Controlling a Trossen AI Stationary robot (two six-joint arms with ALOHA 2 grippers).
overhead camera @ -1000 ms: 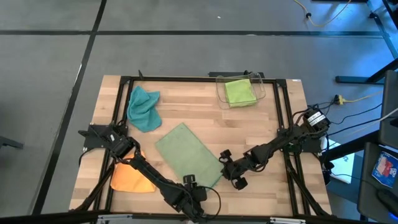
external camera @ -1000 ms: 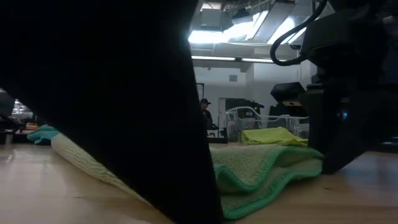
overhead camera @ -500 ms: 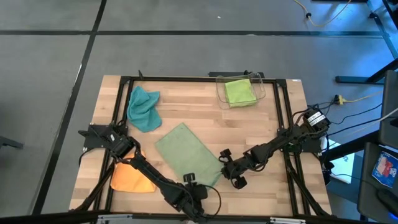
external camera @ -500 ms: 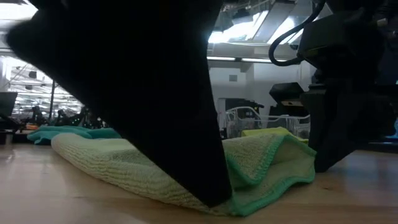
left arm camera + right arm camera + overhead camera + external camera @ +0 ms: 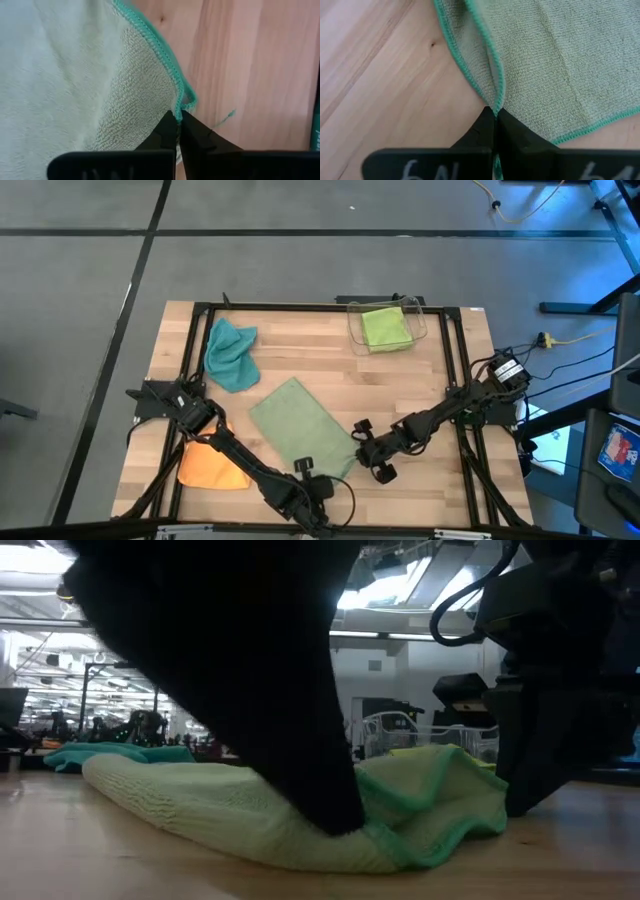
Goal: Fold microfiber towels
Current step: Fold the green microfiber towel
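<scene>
Both arms are down over the pale sage green towel [image 5: 300, 430], which lies slantwise across the middle of the wooden bench [image 5: 440, 490], running from near the teal one toward the near edge. The left gripper [image 5: 177, 119] sits at the towel's near corner, its fingers [image 5: 165, 131] pinched together on the teal-stitched hem, with the cloth spreading away from them on one side and bare wood on the other. The right gripper [image 5: 495, 114] is at the neighbouring edge of the same towel, on the side toward its own arm, and its fingers [image 5: 512, 130] are likewise closed on the hem where the cloth has puckered into a small fold. From table height the sage towel [image 5: 300, 820] is humped up between the two dark grippers, its green border curling along the front. The teal towel [image 5: 231, 354] is bunched in a heap toward the far left of the bench, well apart from the arms. The orange towel [image 5: 208, 467] lies flat by the left edge, partly under the left arm. The lime green towel [image 5: 384, 327] sits folded inside the clear plastic bin [image 5: 423, 320] at the far edge of the bench.
</scene>
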